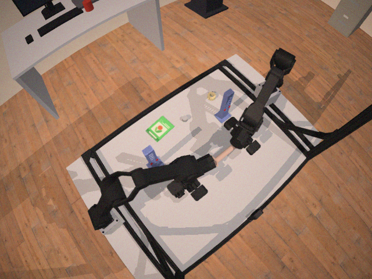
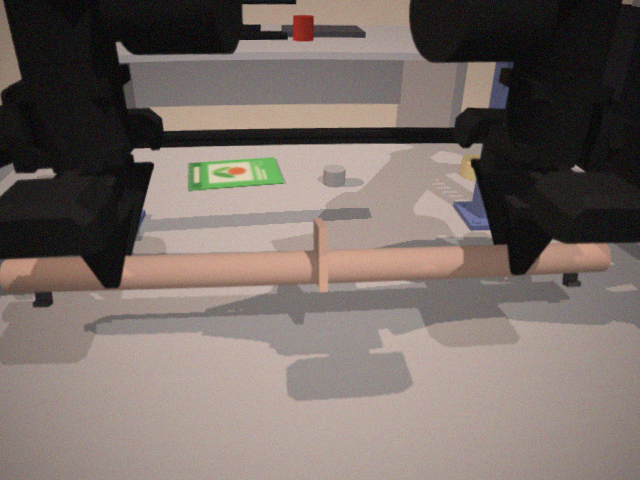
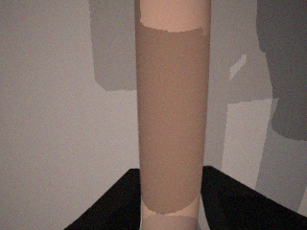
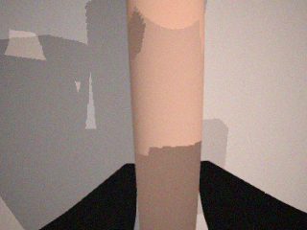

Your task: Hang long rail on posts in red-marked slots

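The left gripper and right gripper are closed partway, clamping the rail above the pale table; beyond the rail lies a green packet, and farther off a desk stands on the plank floor

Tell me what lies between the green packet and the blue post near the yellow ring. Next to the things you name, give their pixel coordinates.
A small grey cylinder (image 1: pixel 183 118) (image 2: pixel 334 176) stands between the green packet (image 1: pixel 160 128) (image 2: pixel 236 173) and that blue post (image 1: pixel 226 103) (image 2: pixel 474 215), as the top and exterior views show.
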Action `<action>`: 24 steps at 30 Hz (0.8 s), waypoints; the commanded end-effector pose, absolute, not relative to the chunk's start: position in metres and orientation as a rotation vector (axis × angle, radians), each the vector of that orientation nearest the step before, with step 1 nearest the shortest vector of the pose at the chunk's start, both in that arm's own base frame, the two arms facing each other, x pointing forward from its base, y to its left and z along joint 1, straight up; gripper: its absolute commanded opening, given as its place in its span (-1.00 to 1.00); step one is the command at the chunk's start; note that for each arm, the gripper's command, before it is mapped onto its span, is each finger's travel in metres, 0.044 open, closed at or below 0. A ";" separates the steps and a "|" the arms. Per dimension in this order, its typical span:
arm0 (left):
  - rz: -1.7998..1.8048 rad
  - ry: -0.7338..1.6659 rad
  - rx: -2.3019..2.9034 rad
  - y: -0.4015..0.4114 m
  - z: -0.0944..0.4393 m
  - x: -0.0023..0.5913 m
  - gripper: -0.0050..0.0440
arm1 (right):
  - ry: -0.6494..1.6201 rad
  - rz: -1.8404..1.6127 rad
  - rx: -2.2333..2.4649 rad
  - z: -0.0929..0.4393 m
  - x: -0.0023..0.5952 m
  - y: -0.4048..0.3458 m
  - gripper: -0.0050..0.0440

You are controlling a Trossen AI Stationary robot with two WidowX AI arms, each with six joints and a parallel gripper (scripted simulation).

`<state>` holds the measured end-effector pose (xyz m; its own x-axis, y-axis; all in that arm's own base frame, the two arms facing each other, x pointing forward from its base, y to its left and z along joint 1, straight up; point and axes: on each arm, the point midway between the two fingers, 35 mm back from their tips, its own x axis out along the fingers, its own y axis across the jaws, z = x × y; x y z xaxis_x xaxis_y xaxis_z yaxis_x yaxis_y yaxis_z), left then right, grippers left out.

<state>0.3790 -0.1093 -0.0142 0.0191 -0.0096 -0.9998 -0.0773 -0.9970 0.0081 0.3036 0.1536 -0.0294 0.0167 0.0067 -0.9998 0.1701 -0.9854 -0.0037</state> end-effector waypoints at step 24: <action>2.173 0.088 -2.196 -0.109 -0.033 0.379 -0.80 | 0.185 -2.122 2.145 -0.047 0.304 0.154 -0.80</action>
